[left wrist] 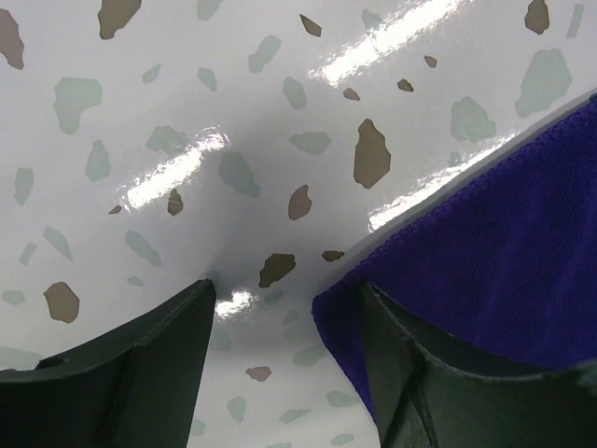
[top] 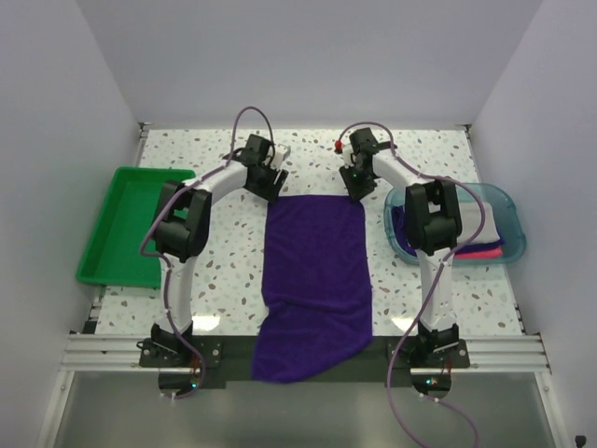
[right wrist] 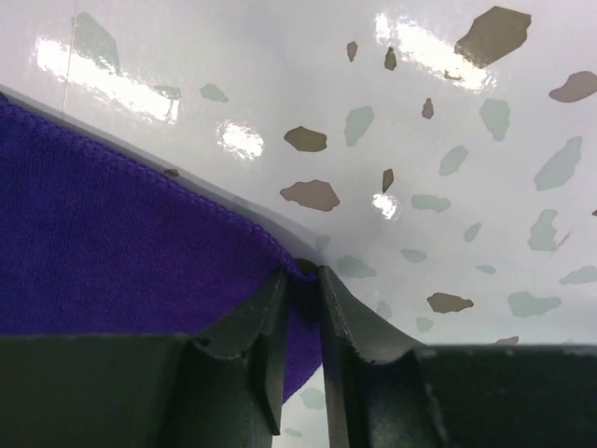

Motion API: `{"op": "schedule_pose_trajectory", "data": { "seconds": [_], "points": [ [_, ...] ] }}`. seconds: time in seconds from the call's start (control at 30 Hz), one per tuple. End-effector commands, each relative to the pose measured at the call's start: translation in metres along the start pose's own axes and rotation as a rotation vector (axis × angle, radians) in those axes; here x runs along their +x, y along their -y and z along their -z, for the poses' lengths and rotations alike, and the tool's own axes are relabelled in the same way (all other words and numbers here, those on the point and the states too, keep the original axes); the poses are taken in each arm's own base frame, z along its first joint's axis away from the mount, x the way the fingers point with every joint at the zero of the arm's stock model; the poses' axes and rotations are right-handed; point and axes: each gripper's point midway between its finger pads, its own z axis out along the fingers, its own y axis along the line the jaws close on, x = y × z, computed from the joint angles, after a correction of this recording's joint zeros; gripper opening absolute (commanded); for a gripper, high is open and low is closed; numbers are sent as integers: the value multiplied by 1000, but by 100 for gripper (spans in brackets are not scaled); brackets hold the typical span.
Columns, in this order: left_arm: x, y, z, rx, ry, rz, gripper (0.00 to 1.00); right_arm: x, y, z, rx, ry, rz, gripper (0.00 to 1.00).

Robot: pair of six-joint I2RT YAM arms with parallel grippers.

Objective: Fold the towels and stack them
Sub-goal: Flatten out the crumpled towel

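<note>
A dark purple towel (top: 312,271) lies flat down the middle of the table, its near end hanging over the front edge. My left gripper (top: 273,189) is at the towel's far left corner. In the left wrist view it (left wrist: 285,287) is open, the right finger resting on the towel corner (left wrist: 504,243) and the left finger over bare table. My right gripper (top: 354,193) is at the far right corner. The right wrist view shows it (right wrist: 300,273) shut on that corner of the purple towel (right wrist: 112,243). More towels, pink (top: 480,250) and pale (top: 480,219), lie in the teal tray.
The translucent teal tray (top: 511,203) stands at the right, just beside the right arm's elbow. A green plastic bin (top: 126,224) sits at the left edge. White walls close in the table on three sides.
</note>
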Motion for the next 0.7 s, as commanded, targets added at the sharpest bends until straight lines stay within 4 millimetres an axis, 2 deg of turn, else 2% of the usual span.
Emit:
{"op": "schedule_pose_trajectory", "data": {
  "seconds": [0.0, 0.1, 0.3, 0.5, 0.67],
  "points": [
    [-20, 3, 3, 29, 45, -12, 66, 37, -7, -16, -31, -127, -10, 21],
    [-24, 4, 1, 41, 52, -7, 64, 40, -8, -15, -38, -128, -9, 16],
    [-26, 13, -7, 93, 49, 1, 52, 41, -7, -14, -32, -125, 1, 14],
    [-7, 20, -13, 120, -21, -8, 50, 42, -5, -13, -20, -128, 3, 14],
    [14, 24, -6, 94, -82, -36, 52, 41, -5, -10, -17, -121, 5, 14]
  ]
}}
